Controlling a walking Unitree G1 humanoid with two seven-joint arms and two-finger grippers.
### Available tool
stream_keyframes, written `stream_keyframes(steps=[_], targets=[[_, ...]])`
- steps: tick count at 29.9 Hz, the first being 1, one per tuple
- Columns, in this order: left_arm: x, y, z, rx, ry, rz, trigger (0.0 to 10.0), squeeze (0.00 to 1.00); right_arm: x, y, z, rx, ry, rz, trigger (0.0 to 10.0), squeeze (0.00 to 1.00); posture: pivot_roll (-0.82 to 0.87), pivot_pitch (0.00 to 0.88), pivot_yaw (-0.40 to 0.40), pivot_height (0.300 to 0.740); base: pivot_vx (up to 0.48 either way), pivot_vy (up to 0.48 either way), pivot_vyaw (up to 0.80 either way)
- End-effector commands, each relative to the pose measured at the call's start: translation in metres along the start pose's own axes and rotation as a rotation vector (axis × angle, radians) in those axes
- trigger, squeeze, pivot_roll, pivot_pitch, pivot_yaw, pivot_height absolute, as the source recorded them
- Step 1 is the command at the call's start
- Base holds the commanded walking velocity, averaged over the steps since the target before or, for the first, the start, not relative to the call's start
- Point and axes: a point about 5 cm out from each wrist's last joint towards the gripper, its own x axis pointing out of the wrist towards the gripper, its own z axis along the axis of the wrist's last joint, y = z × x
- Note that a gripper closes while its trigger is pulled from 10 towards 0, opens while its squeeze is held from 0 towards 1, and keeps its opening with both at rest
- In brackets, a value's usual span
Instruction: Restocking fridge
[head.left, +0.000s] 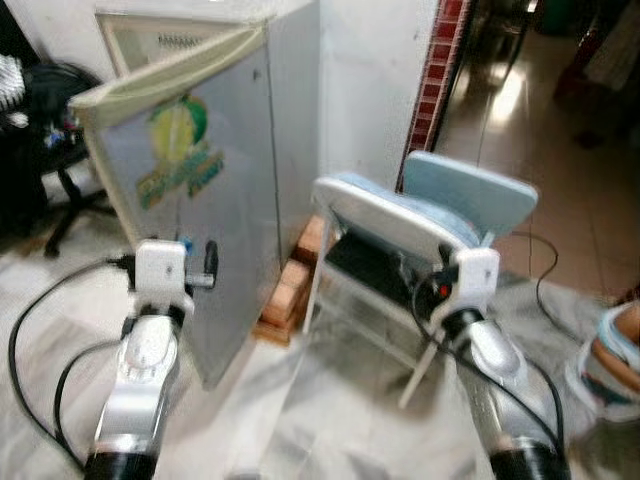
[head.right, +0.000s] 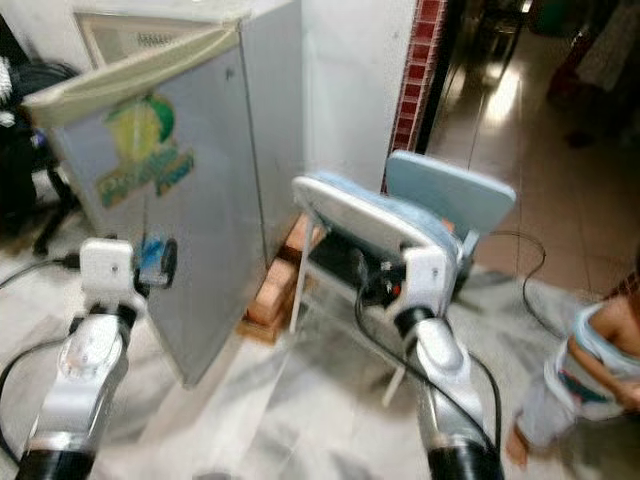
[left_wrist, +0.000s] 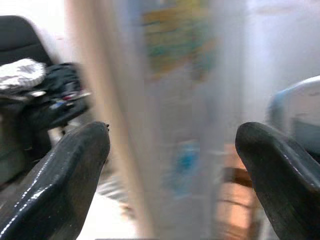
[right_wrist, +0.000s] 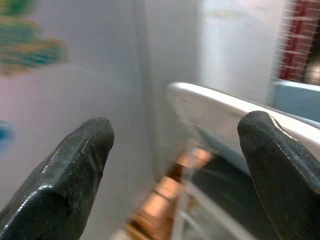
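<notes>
Nearest the head camera, the two silver arms rose from the bottom edge, the left gripper (head.left: 165, 265) raised in front of the small grey fridge with a yellow-green fruit sticker on its door (head.left: 200, 200), the right gripper (head.left: 470, 270) raised before a pale blue and white folding chair (head.left: 420, 215) just beside the fridge. The fridge door stood swung partly open toward the robot, and a person (head.right: 590, 370) stood at the right edge on the marble floor (head.left: 330, 400). In the left wrist view, the black fingers (left_wrist: 65, 170) were spread wide and held nothing; the door's edge lay between them but farther off, not touching. In the right wrist view, the fingers (right_wrist: 65, 175) were likewise released and empty, the chair's white rim (right_wrist: 225, 112) ahead. Both wrist views were blurred. I judged the main risks to be the left gripper knocking the door, or the robot clipping the chair or the nearby person.
</notes>
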Motion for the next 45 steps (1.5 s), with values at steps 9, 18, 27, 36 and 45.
stream_keyframes(steps=[9, 18, 27, 36, 45], targets=[[0.0, -0.011, -0.001, -0.022, 0.007, -0.029, 10.0, 0.0, -0.008, -0.01, -0.007, -0.006, 0.021, -0.045, 10.0, 0.0, 0.05, 0.0, 0.004, 0.74, 0.0, 0.48, 0.0], [0.0, -0.013, -0.001, -0.022, -0.001, -0.029, 10.0, 0.0, -0.008, -0.009, -0.007, -0.013, 0.023, -0.04, 10.0, 0.0, 0.05, 0.0, -0.003, 0.74, 0.0, 0.48, 0.0], [-0.001, -0.017, 0.0, -0.03, -0.013, -0.036, 10.0, 0.0, 0.0, -0.004, -0.002, -0.071, 0.0, -0.004, 10.0, 0.0, 0.05, 0.0, 0.0, 0.74, 0.0, 0.48, 0.17], [-0.005, -0.02, 0.002, -0.017, -0.042, -0.087, 10.0, 0.0, 0.012, -0.003, 0.003, -0.053, -0.022, -0.032, 10.0, 0.0, 0.06, 0.0, -0.005, 0.74, 0.126, 0.35, 0.46], [-0.006, -0.024, 0.0, -0.026, -0.035, -0.107, 10.0, 0.0, 0.009, -0.009, -0.002, -0.054, -0.011, -0.073, 10.0, 0.0, 0.06, 0.0, 0.0, 0.74, 0.443, 0.0, 0.0]])
